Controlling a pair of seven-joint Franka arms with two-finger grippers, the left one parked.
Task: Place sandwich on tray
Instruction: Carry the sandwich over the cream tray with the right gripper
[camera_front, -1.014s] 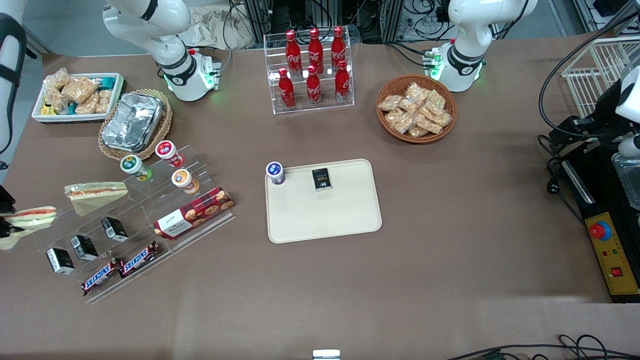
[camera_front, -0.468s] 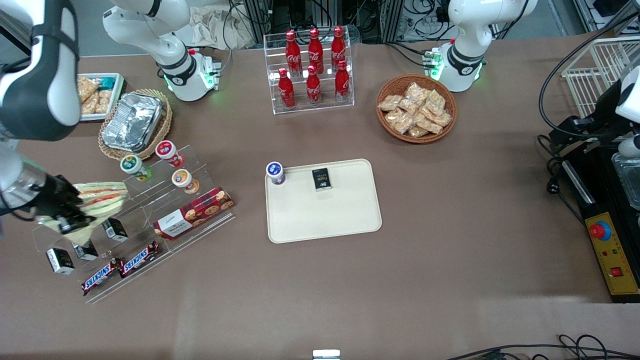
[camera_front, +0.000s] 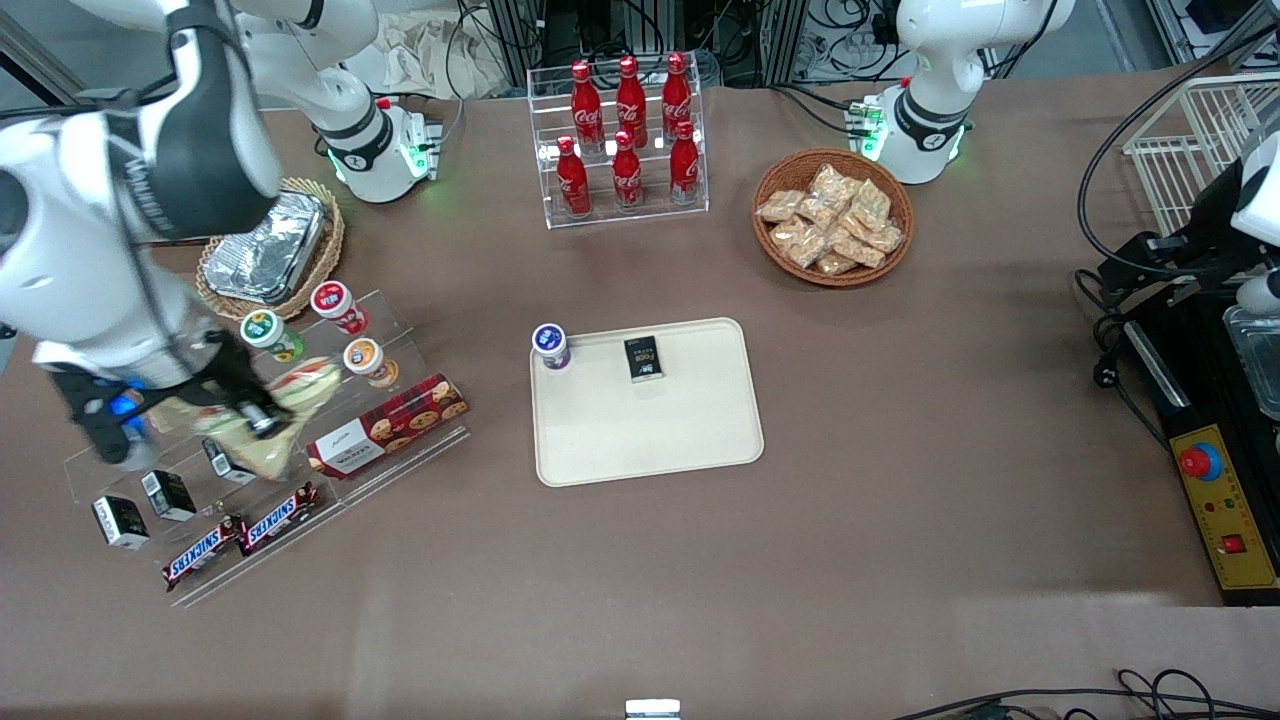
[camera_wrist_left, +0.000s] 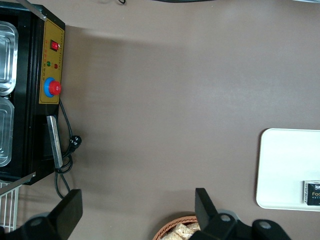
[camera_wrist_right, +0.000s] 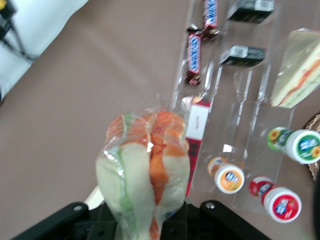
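The sandwich (camera_front: 292, 398), a clear-wrapped wedge of white bread with an orange and green filling, hangs above the clear display shelf (camera_front: 270, 440). My right gripper (camera_front: 256, 416) is shut on it. In the right wrist view the sandwich (camera_wrist_right: 144, 170) stands up out of the gripper (camera_wrist_right: 145, 222), squeezed between the black fingers. The cream tray (camera_front: 650, 440) lies flat at the middle of the table, well apart from the gripper, and carries a small cup (camera_front: 550, 345) and a dark packet (camera_front: 645, 358). A corner of the tray (camera_wrist_left: 285, 170) shows in the left wrist view.
Another wrapped sandwich (camera_wrist_right: 297, 67) rests on the shelf with yogurt cups (camera_front: 364, 357), a cookie box (camera_front: 388, 425), black packets (camera_front: 167, 494) and Snickers bars (camera_front: 240, 535). A cola bottle rack (camera_front: 625, 140), a snack basket (camera_front: 832, 218) and a foil dish (camera_front: 268, 245) stand farther from the camera.
My right arm has swung in from the working arm's end of the table, carrying the sandwich over the display shelf toward the tray. The arm now covers the white snack bin.
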